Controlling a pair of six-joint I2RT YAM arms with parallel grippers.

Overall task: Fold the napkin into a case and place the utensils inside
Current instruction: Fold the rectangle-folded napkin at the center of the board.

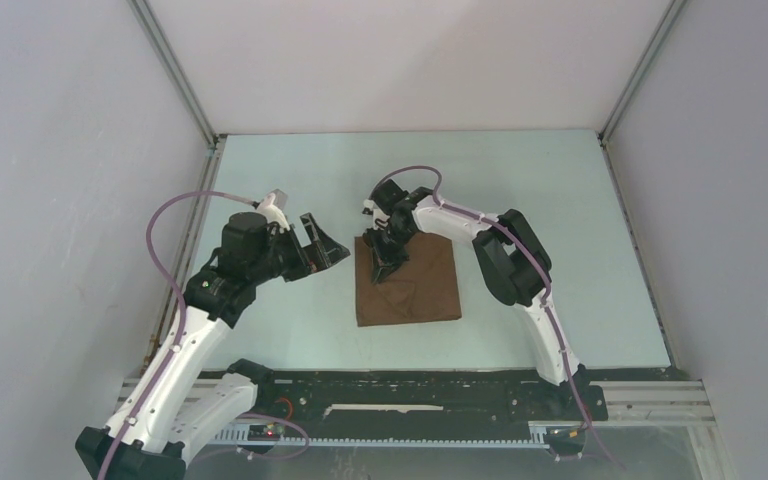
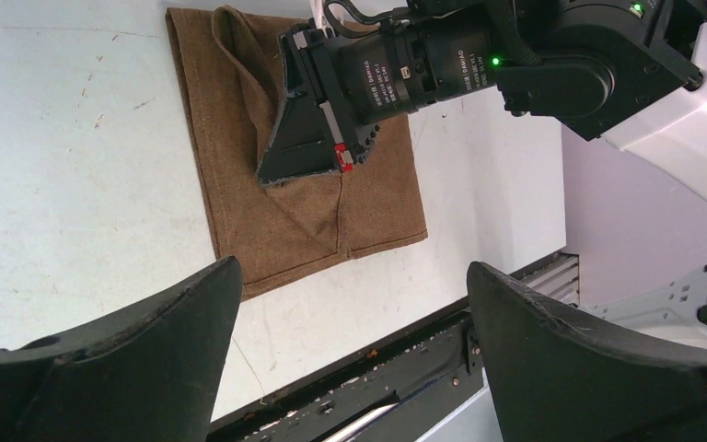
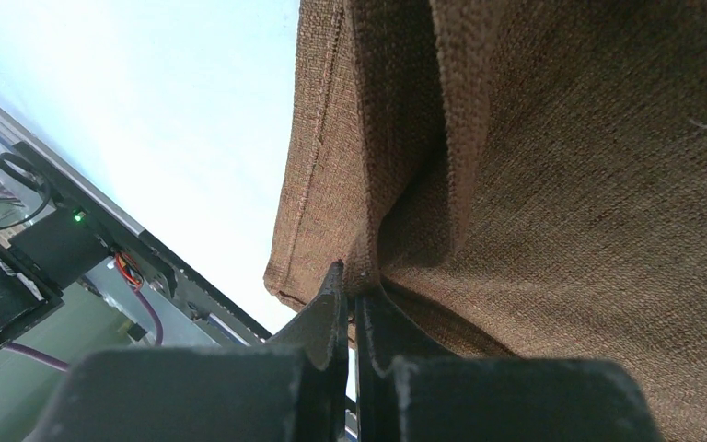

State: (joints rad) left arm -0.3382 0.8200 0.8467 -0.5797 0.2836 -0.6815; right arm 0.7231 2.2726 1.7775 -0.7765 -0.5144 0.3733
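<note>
The dark brown napkin (image 1: 415,290) lies flat in the middle of the table, with diagonal creases across it. My right gripper (image 1: 386,260) is shut on a raised fold of cloth at the napkin's far left part. In the right wrist view, the gripper (image 3: 354,287) pinches a ridge of the napkin (image 3: 562,184) between its tips. The left wrist view shows the napkin (image 2: 230,193) bunched up under the right gripper (image 2: 276,170). My left gripper (image 1: 332,250) hovers just left of the napkin, open (image 2: 352,269) and holding nothing. The utensils are out of view.
A black rail (image 1: 410,385) runs along the near table edge between the arm bases. White enclosure walls with metal posts (image 1: 175,70) close in the table on three sides. Bare table (image 1: 560,180) surrounds the napkin.
</note>
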